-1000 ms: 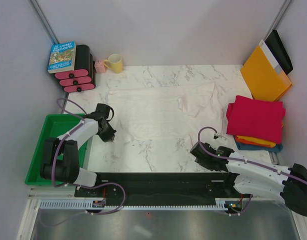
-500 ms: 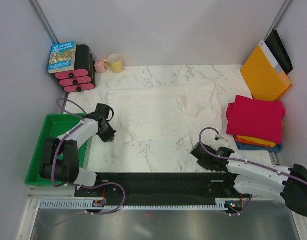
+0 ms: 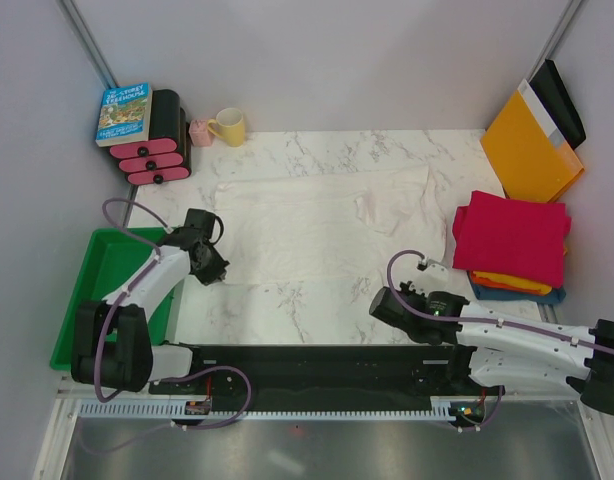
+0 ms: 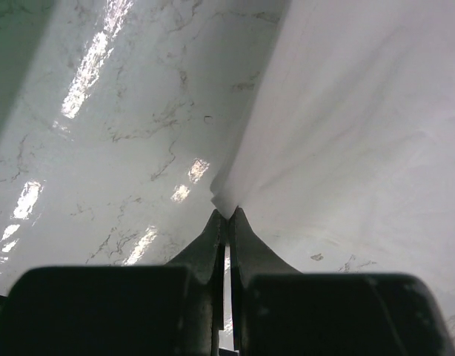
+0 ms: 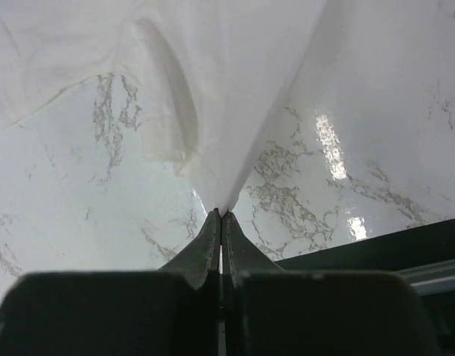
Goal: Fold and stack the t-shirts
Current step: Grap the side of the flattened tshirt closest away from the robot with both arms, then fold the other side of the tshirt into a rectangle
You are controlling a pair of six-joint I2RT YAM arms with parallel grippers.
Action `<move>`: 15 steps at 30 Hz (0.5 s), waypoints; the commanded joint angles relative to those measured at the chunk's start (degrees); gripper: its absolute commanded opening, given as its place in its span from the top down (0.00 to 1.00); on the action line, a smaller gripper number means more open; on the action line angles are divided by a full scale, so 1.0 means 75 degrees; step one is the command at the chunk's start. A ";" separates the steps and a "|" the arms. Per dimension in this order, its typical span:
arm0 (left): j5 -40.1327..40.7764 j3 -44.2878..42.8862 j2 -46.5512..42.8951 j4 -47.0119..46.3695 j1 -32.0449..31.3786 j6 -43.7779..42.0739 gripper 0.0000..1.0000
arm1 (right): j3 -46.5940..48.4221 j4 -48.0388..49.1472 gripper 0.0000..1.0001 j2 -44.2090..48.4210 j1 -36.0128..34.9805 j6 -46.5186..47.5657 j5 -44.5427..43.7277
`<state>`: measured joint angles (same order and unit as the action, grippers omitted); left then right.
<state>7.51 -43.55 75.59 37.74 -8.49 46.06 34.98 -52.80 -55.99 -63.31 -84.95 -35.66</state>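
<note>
**Both Grippers Closed on the Near Edge of the White T-Shirt**

The left gripper (image 4: 227, 216) was fully closed, with its fingertips pinching a corner of the white t-shirt (image 3: 307, 225) at the shirt's near left edge. The right gripper (image 5: 220, 213) was likewise fully closed, with a point of the same cloth drawn in between its fingertips at the near right edge. From each grip the fabric fanned out away from the arms.

The white t-shirt lay spread and wrinkled across the middle of the table (image 3: 317, 315). To its right, close to the right gripper, stood a stack of folded shirts: the crimson red shirt (image 3: 510, 238) on top, the orange shirt (image 3: 507, 283) under it, and the dark blue shirt (image 3: 557, 296) at the bottom. Beyond the stack, an orange-yellow envelope (image 3: 532, 150) leaned at the far right corner. A green tray (image 3: 97, 290) sat just beside the left arm.
</note>
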 commanded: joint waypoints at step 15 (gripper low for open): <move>0.0886 -0.0275 -0.1431 0.0910 -0.0016 -0.0458 0.98 | 0.1641 -0.1936 1.00 0.0492 -0.0629 0.0194 -0.2371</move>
<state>11.57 -43.88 66.04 42.96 -8.49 44.75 45.84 -61.91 -54.74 -67.72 -82.30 -49.36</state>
